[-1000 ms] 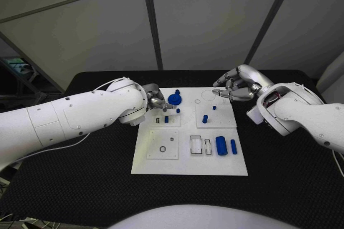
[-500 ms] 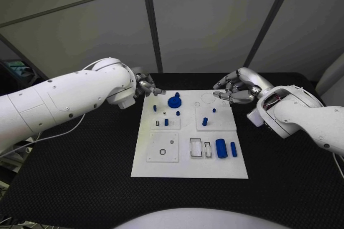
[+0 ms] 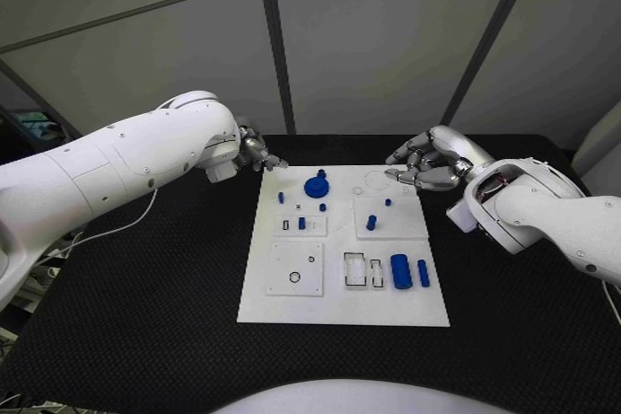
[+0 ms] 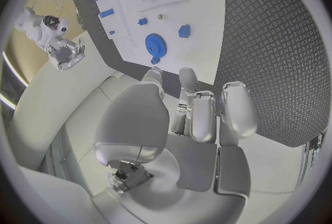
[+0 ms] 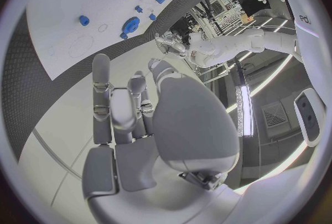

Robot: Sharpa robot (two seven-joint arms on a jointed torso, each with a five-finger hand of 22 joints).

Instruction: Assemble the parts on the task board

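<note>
Task looks partway done, judging from the layout. On the task board (image 3: 343, 302) a blue gear (image 3: 316, 186) already sits near the far edge, just ahead of the left hand (image 3: 259, 151). Small blue pegs stand upright in their sockets: one (image 3: 301, 223) in the inset plate below the gear, one (image 3: 371, 222) in the neighbouring plate on the right hand's side. Further toward the robot, a fat blue cylinder (image 3: 400, 270) and a thin blue bar (image 3: 422, 271) lie flat beside two empty rectangular slots (image 3: 354, 267). Those slots, plus the oval hole (image 3: 295, 276) in the near-left plate, still look unfilled, so I'd say the cylinder and bar are among what's left.

Hands:
- Left hand hovers off the board's far-left corner, over the black mat, fingers curled in. Wrist view shows nothing between them, so closed and empty.
- Right hand (image 3: 427, 162) hovers at the board's far-right corner, fingers bent inward. Its wrist view shows no part in them either, though the fingertips are partly hidden behind the palm, so probably empty.

Parts are matte blue plastic, small, rigid. Board is a flat white plate with inset square plates, well apart from both hands' fingertips except at its far corners.
</note>
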